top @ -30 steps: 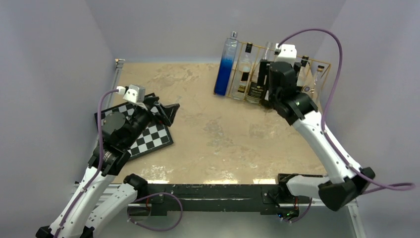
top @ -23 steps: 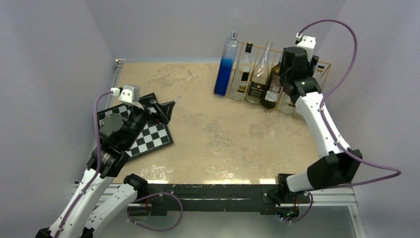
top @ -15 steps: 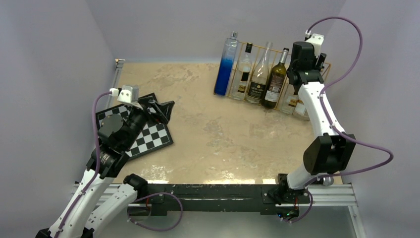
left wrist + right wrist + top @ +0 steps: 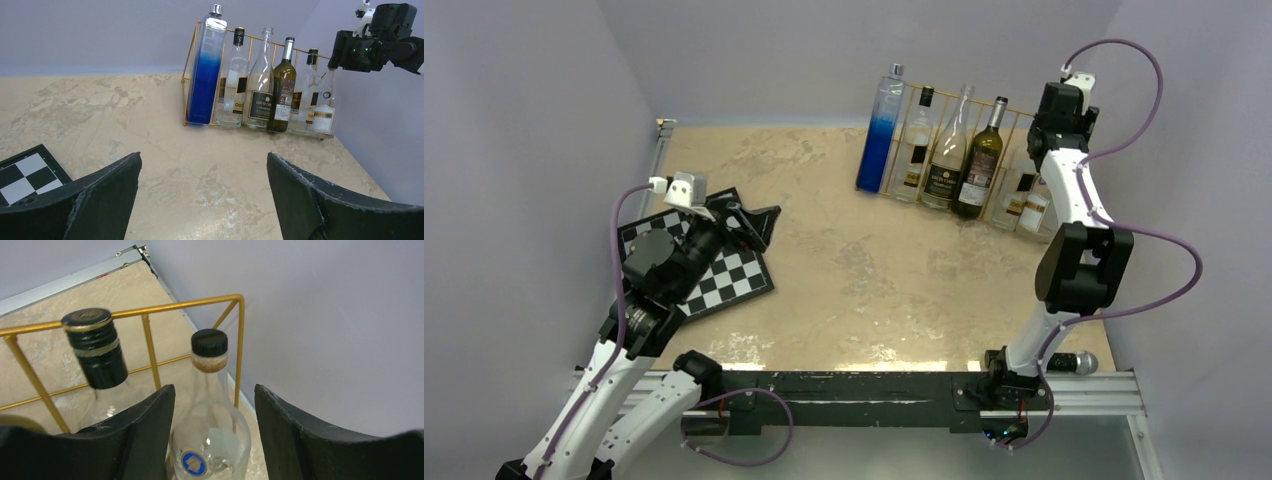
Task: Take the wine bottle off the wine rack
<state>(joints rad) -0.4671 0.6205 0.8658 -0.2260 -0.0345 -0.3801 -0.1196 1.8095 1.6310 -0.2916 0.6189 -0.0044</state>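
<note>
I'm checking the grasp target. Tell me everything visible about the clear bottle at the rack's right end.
The clear bottle is colourless glass: rounded shoulders, slim neck, cork-coloured collar, black stopper, blue emblem. It stands upright in the wine rack's end slot, between the open right gripper's fingers; whether they touch it cannot be told.

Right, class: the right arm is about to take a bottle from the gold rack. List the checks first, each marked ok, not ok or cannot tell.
1. Right claw open: ok, fingers wide apart.
2. Claw over the clear bottle: ok, its neck shows between the fingers.
3. Bottle gripped: not ok, fingers stand clear of the neck.
4. Foil-capped neighbour clear of the fingers: cannot tell, one finger hides its shoulder.
5. Left claw away from the wine rack: ok, open by the checkerboard.
</note>
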